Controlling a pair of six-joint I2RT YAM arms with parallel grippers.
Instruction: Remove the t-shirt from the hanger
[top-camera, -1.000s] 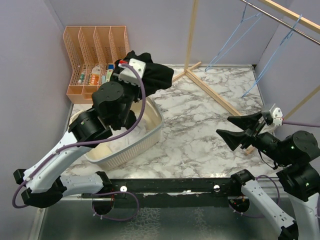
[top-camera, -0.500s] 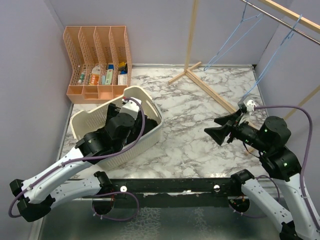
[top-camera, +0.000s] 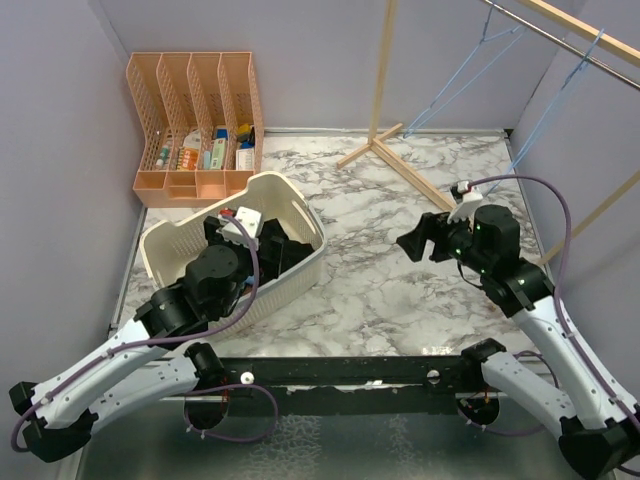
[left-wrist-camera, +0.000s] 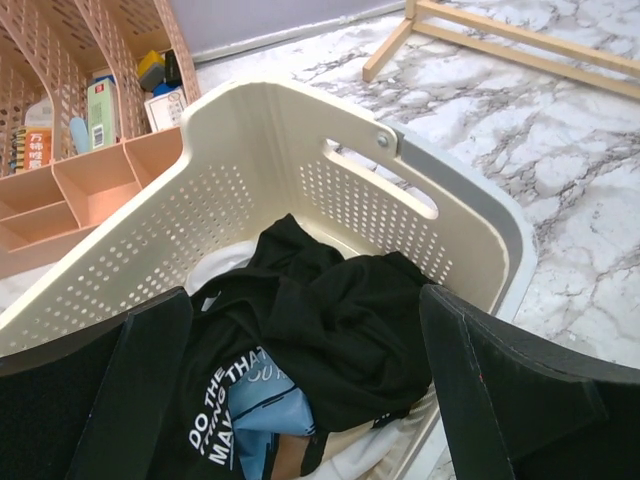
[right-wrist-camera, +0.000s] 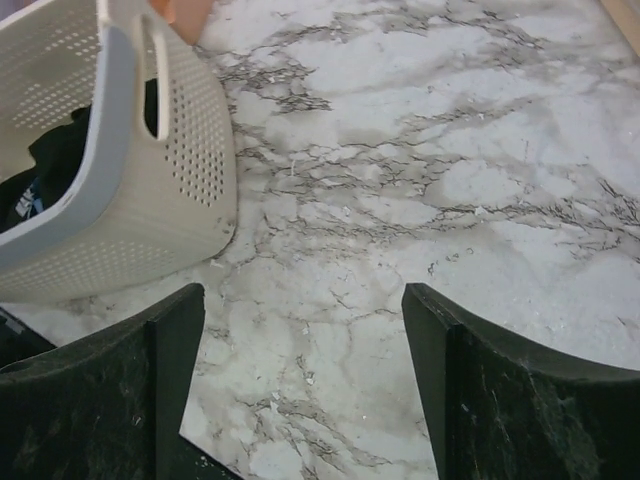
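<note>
At the far left, an orange desk organizer stands against the wall with small packets in its compartments. Just near of it is the cream basket, set at an angle on the marble table.

The left arm runs from its base at the near left corner, low along the table edge. It then bends upward so that the wrist sits above the near side of the basket, tilted down into it. The left gripper is spread wide, with one dark finger at each lower corner of the wrist view. It has let go: nothing lies between the jaws and neither finger touches cloth. Below that gap the black t-shirt lies crumpled inside the basket. White lettering and a blue print show on its near left fold, and some pale fabric shows beneath it. No hanger is in it.

Right of the basket, a wooden rack frame has its foot on the far part of the table. Two blue hangers hang bare from the rail at the far right.

The right arm rises from the near right corner and leans far and left, its wrist turned toward the basket. The right gripper hangs above bare marble, well apart from the basket, jaws parted and holding nothing
</note>
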